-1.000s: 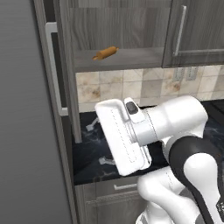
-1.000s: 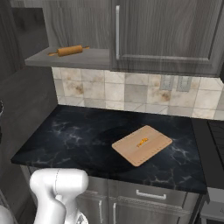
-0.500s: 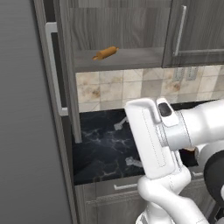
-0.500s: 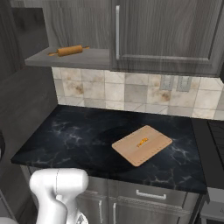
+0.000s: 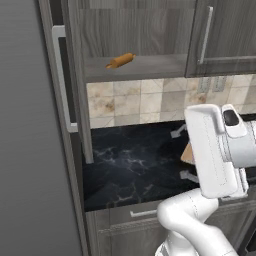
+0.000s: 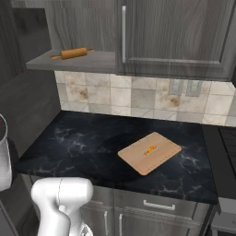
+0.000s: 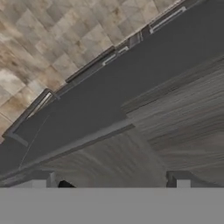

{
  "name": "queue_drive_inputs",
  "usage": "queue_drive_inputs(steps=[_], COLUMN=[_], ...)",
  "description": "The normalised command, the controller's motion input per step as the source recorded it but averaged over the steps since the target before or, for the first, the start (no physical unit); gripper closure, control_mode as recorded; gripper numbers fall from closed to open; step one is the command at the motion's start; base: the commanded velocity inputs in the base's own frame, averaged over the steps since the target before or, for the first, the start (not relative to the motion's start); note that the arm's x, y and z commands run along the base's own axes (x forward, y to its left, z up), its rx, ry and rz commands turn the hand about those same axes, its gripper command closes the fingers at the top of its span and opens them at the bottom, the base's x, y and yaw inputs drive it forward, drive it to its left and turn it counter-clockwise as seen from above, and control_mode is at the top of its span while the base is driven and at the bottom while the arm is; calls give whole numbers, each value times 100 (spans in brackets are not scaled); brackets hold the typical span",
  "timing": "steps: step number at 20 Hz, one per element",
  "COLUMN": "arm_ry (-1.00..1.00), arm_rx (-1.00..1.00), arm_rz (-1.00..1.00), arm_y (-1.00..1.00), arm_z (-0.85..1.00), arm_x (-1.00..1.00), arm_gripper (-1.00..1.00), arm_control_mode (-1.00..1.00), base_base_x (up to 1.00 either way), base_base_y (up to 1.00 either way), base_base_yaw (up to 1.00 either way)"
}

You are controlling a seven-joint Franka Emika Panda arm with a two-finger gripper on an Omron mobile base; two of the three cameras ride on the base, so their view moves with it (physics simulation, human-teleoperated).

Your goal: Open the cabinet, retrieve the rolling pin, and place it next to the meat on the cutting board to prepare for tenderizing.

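Observation:
The cabinet (image 5: 140, 30) has its left door (image 5: 76, 85) swung wide open and its right door (image 6: 175, 37) closed. On the bare shelf lies the orange-brown rolling pin (image 5: 120, 61) (image 6: 73, 53), on its side. The cutting board (image 6: 149, 152) rests on the black counter with a small orange piece of meat (image 6: 150, 150) at its middle. My gripper (image 5: 182, 154) hangs in front of the counter, well below and to the right of the rolling pin, open and holding nothing, its fingers pointing left. In the hand view the gripper (image 7: 111, 181) faces wood grain and tiles.
The open door's long silver handle (image 5: 60, 75) juts out at the left, beside a tall grey panel (image 5: 30, 150). A tiled backsplash (image 6: 138, 99) runs behind the black marbled counter (image 6: 78, 143). Grey drawer fronts (image 6: 156, 207) sit under the counter.
My hand has swung to the right, away from the open door, still in front of the counter. The gripper stays open. The rolling pin, board and meat have not moved.

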Motion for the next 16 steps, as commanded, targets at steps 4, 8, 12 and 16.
queue_drive_inputs(steps=[4,8,12,16], arm_ry=[1,0,0,-1], arm_rx=[0,0,0,4], arm_rz=[-22,-22,-22,-18], arm_y=[-61,-66,-66,-50], arm_z=[0,1,6,2], arm_x=[5,0,1,0], arm_gripper=[-100,-100,-100,-100], arm_control_mode=[-100,-100,-100,-100], base_base_x=[0,0,0,0], base_base_y=[0,0,0,0], base_base_yaw=[0,0,0,0])
